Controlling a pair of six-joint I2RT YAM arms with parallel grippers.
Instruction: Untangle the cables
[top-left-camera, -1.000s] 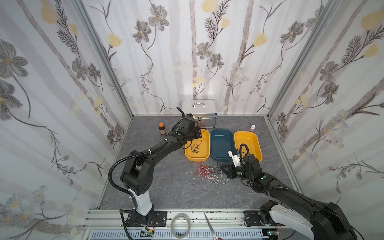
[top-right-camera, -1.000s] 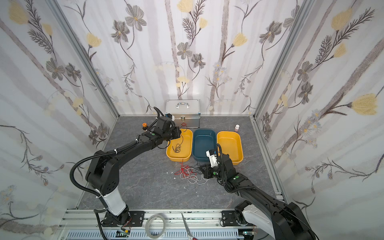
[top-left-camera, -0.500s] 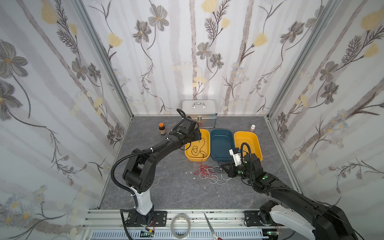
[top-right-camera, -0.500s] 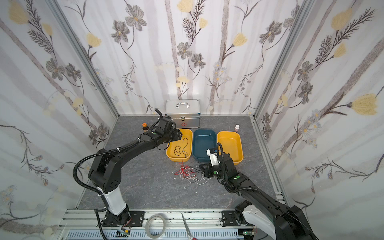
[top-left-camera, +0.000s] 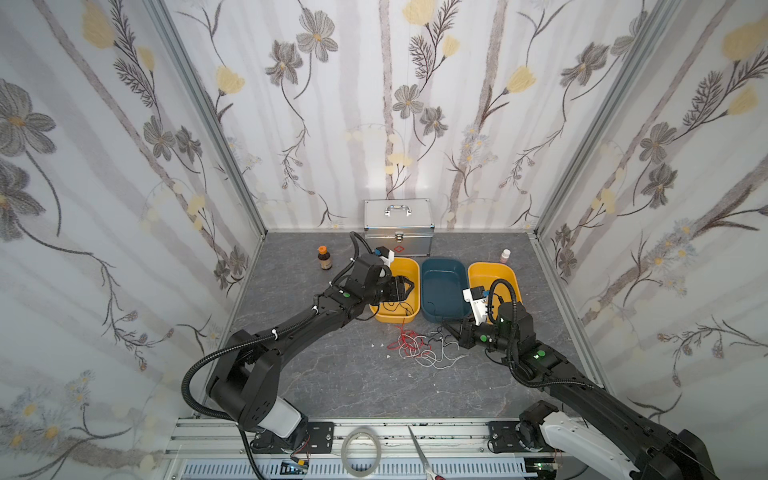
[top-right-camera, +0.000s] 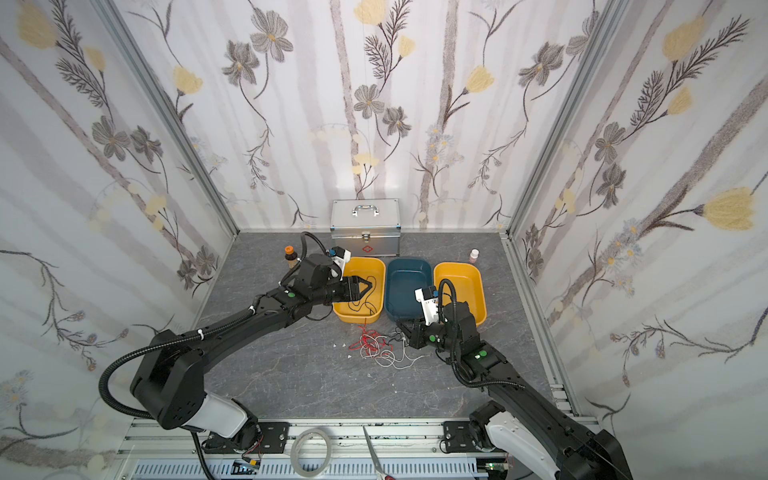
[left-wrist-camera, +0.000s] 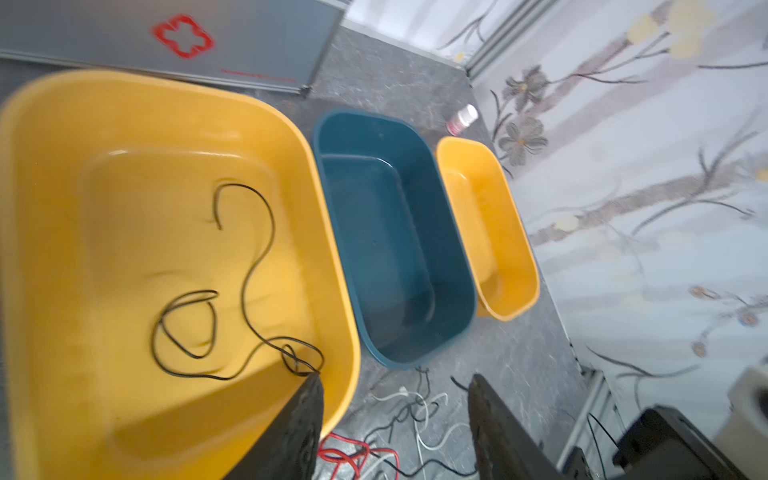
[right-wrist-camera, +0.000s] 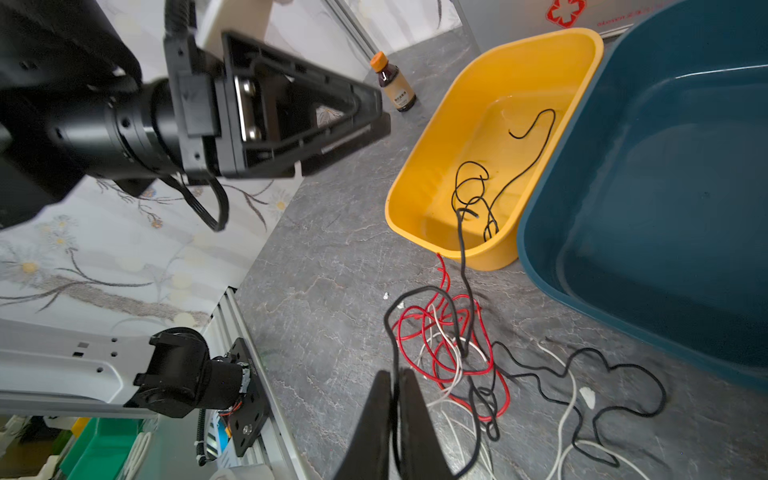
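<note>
Right wrist view gives the closest look at the cables. The red cable and the white cable lie knotted together on the grey bench, just in front of the tubs. A strand of the black cable climbs out of that knot toward the near rim of the yellow tub, where more black wire lies in loose curls. Whether it is one unbroken length I cannot tell.

All three look very light, limp and thin, with a springy curl and smooth insulation. I judge that a pinch will slip unless it closes squarely across the wire, and that a hard pull will tighten the crossings. A free end or an outer loop is the better hold, not the dense middle.

The right gripper hovers above the edge of the tangle, its arm stretched in from the front of the bench. Its fingers are pressed together with a black strand running between them.

The left gripper hangs over the yellow tub with its arm reaching far out across the bench. Its fingers stand well apart and hold nothing, pointing roughly level toward the blue tub.
</note>
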